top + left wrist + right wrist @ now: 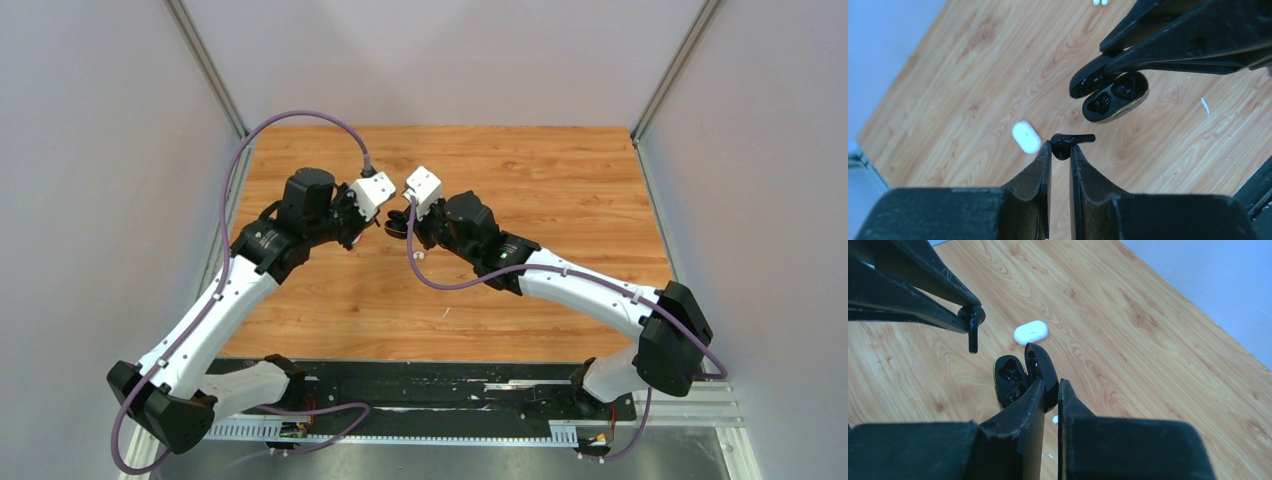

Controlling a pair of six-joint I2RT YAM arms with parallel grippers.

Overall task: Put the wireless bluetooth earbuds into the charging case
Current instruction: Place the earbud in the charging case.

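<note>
A glossy black earbud (pixel 1080 138) is pinched at its head by my left gripper (pixel 1060 147), which is shut on it above the table, stem pointing sideways. Just beyond it hangs the black charging case (pixel 1115 97), lid open, its two dark wells facing the earbud. My right gripper (pixel 1050 387) is shut on the case's lid (pixel 1040 365), with the base (pixel 1009 377) hanging to the left. The right wrist view shows the earbud (pixel 973 335) a short way left of the case. In the top view both grippers meet over mid-table around the case (pixel 396 224).
A shut white case (pixel 1026 136) lies on the wooden table (pixel 560 190) below the grippers, and also shows as the white case (pixel 1030 332) in the right wrist view. Two small white earbuds (pixel 1100 2) lie farther off. Grey walls surround the table.
</note>
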